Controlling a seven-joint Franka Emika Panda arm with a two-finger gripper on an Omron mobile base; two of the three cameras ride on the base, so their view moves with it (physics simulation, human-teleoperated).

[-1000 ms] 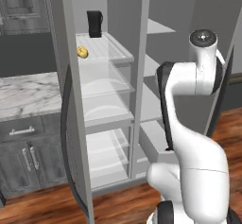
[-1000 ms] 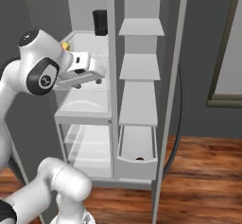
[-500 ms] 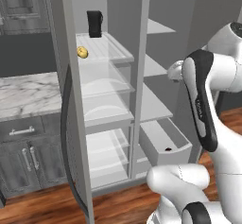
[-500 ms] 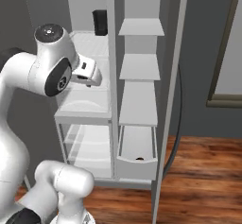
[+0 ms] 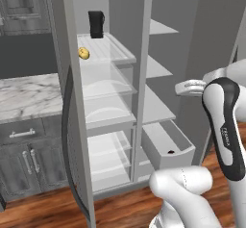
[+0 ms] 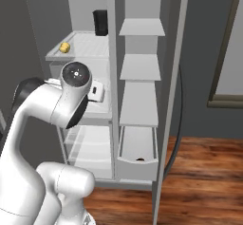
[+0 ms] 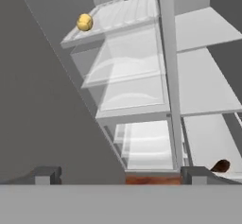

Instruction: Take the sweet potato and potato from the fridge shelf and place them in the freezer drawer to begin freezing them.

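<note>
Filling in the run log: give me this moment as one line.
sweet potato: in freezer drawer | potato: on fridge shelf | gripper: open, empty, facing fridge | next: likely potato

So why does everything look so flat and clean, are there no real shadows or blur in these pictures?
Left base view: even rendered light, sharp throughout, the potato on the fridge shelf casts almost no shadow. Right base view: the same soft shading, no glare on the freezer drawer. Hand view: tilted with the hand, so shelves slant; the gripper fingertips look blocky, the sweet potato in focus.
</note>
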